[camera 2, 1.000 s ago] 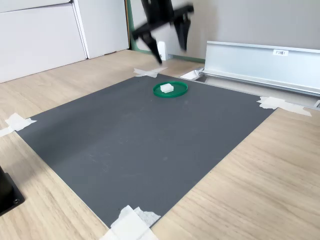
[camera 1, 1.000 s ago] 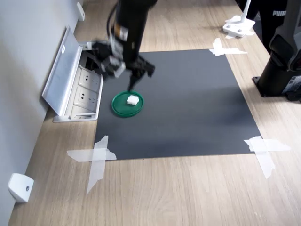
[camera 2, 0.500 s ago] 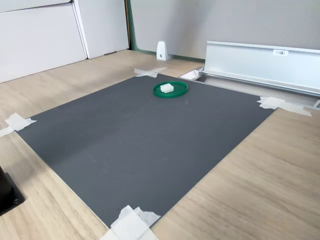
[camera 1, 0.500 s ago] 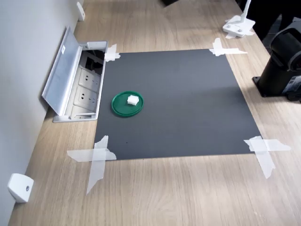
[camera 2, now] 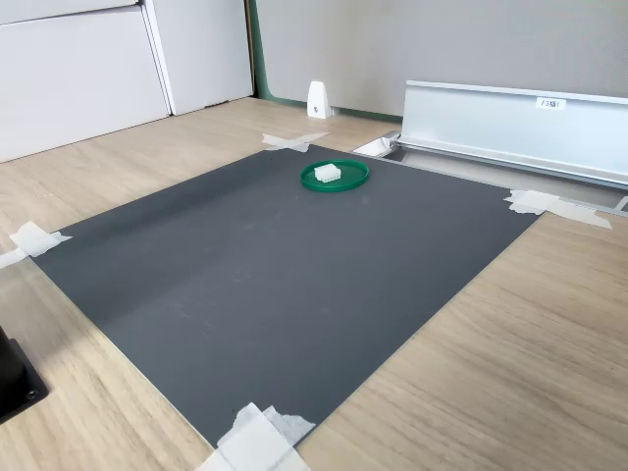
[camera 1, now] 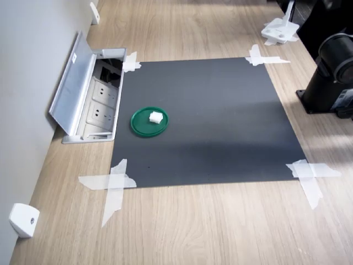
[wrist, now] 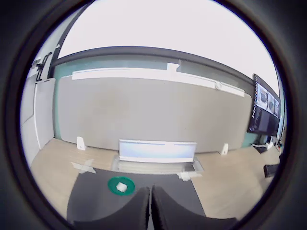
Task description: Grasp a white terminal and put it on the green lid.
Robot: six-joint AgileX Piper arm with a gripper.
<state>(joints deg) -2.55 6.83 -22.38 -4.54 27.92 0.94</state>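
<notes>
At the near edge of the wrist view, the gripper [wrist: 150, 211]: two dark fingers [wrist: 132, 213] pressed side by side with only a hairline seam between them, holding nothing, raised well above the work surface and facing a grey wall; the gripper does not appear in either exterior view.

Arm base [camera 1: 331, 77]: black column at the first exterior view's right edge, standing on the wooden table [camera 1: 220, 221] beside the mat.

White terminal [camera 1: 155, 116] [camera 2: 327, 173] [wrist: 122, 187]: small boxy block lying on the green lid, slightly off its centre.

Green lid [camera 1: 142, 126] [camera 2: 345, 183] [wrist: 114, 185]: flat round disc resting on the dark mat, near the mat's edge closest to the socket box.

Dark mat [camera 1: 220, 127] [camera 2: 255, 285]: square sheet fixed to the table with white tape strips [camera 1: 113, 185] at its corners.

Socket box [camera 1: 96, 105]: recessed power outlets in the table, its silver lid [camera 2: 510, 128] propped open, just beside the mat.

White wedge-shaped piece [camera 1: 23, 219]: by the wall, well apart from the mat.

Nothing stands between the gripper and the lid.
</notes>
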